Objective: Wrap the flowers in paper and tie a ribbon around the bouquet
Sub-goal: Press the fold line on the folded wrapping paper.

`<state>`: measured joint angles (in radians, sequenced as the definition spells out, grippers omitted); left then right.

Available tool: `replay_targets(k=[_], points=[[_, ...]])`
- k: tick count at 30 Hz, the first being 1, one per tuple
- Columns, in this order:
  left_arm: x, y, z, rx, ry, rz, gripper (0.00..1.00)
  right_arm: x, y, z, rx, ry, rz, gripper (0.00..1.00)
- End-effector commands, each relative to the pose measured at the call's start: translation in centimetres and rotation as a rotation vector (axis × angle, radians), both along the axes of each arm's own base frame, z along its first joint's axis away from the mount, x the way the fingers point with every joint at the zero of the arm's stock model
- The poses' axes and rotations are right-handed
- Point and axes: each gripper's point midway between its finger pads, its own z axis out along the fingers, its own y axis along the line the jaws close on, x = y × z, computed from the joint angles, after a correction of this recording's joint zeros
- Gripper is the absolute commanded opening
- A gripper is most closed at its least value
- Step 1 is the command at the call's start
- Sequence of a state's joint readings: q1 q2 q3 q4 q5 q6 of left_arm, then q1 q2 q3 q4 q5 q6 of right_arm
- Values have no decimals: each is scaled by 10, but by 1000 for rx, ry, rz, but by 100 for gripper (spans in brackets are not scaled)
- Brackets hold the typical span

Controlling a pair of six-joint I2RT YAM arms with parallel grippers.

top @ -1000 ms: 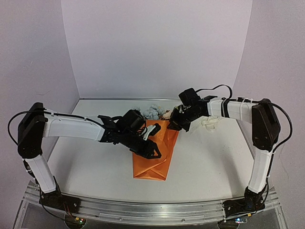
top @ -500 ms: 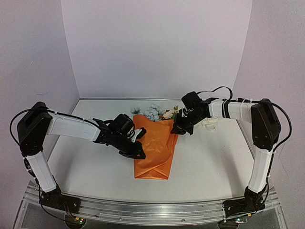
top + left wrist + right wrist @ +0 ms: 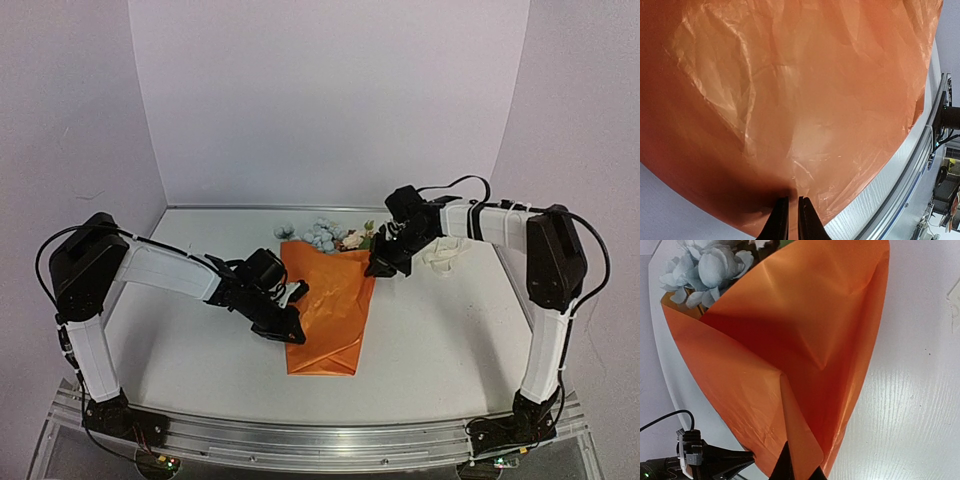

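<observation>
White table (image 3: 450, 330) | bouquet (image 3: 330, 300) lies lengthwise near-to-far | flowers (image 3: 325, 235) at far end

Cannot see the stems of the flowers (image 3: 325, 236), buried inside the paper (image 3: 330, 300) ahead of the right gripper (image 3: 800, 471). Cannot read any print on the ribbon (image 3: 440, 257) beside that gripper's wrist: too small. Shows only the fingertip ends of the left gripper (image 3: 790, 207), cut off below, with paper running off the frame above and left of them.
</observation>
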<state>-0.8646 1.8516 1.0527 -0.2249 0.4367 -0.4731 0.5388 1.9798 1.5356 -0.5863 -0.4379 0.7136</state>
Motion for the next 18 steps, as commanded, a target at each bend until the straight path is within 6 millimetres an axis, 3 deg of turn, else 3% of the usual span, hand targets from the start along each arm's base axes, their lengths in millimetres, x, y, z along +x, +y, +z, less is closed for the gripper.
replay_targets(k=[1, 6, 9, 14, 18], points=[[6, -13, 11, -55, -17, -2, 9, 2, 1, 4, -30, 7, 45, 7], [7, -17, 9, -66, -7, -2, 8, -14, -8, 24, -57, 29, 62, 33], [6, -21, 11, -78, -7, -5, 8, -37, -23, 33, -91, 41, 73, 49], [6, -24, 9, -84, 0, -9, 8, -86, -18, 40, -65, 78, 119, 53], [4, -24, 7, -84, 10, -8, 8, -122, 5, 30, -52, 102, 191, 51]])
